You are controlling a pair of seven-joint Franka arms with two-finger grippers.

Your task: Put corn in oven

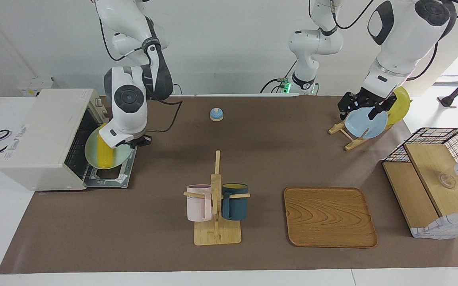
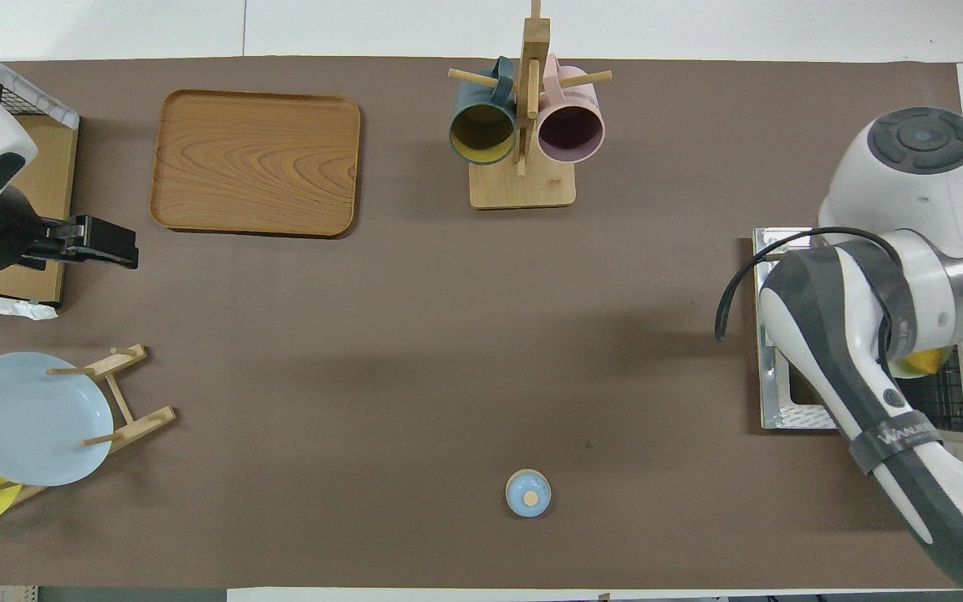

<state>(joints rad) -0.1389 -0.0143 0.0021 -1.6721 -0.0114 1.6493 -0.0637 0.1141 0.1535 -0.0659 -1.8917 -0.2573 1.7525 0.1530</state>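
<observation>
The off-white oven (image 1: 46,135) stands at the right arm's end of the table, its door (image 1: 109,179) folded down flat. The yellow corn (image 1: 105,154) lies on a pale green plate (image 1: 114,157) that is tilted at the oven's mouth, above the door. My right gripper (image 1: 134,143) is shut on the plate's rim, mostly hidden under its own wrist. From overhead, only a yellow scrap of the corn (image 2: 920,361) shows under the right arm, by the oven's wire rack (image 2: 945,401). My left gripper (image 1: 362,108) hangs open and empty over the table near the plate rack.
A mug stand (image 1: 216,222) with a pink and a dark teal mug stands mid-table. Beside it lies a wooden tray (image 1: 329,216). A small blue bell (image 1: 216,114) sits nearer the robots. A blue plate (image 1: 366,124) and a yellow plate (image 1: 400,104) lean in a rack. A wire basket (image 1: 435,174) stands at the left arm's end.
</observation>
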